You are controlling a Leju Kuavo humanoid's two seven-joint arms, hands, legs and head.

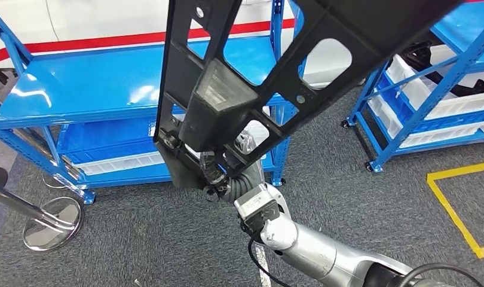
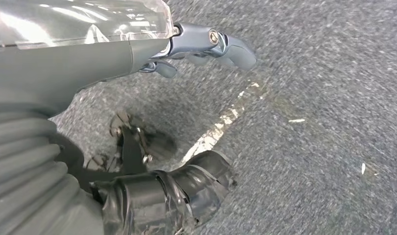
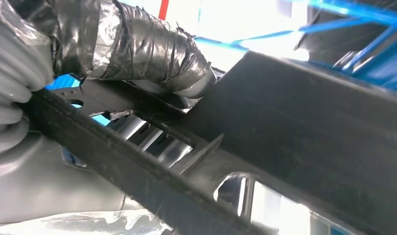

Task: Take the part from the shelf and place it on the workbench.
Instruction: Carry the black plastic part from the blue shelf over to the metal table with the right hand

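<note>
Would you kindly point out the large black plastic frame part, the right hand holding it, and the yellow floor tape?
Large black plastic frame part [image 1: 227, 98], head view, on its solid centre block.
Right hand [image 1: 218, 173], head view, on fingers under the part.
Yellow floor tape [image 1: 452, 209], head view, on its long side.

The right robot hand [image 1: 218, 170] grips a large black part [image 1: 275, 72] raised close to the camera, seemingly at its lower end, before blue shelves [image 1: 78, 95] on grey carpet [image 1: 359, 203].

A workshop or warehouse: blue steel shelving [image 1: 78, 95]; white bins [image 1: 431, 98]; yellow floor tape [image 1: 455, 209].
</note>
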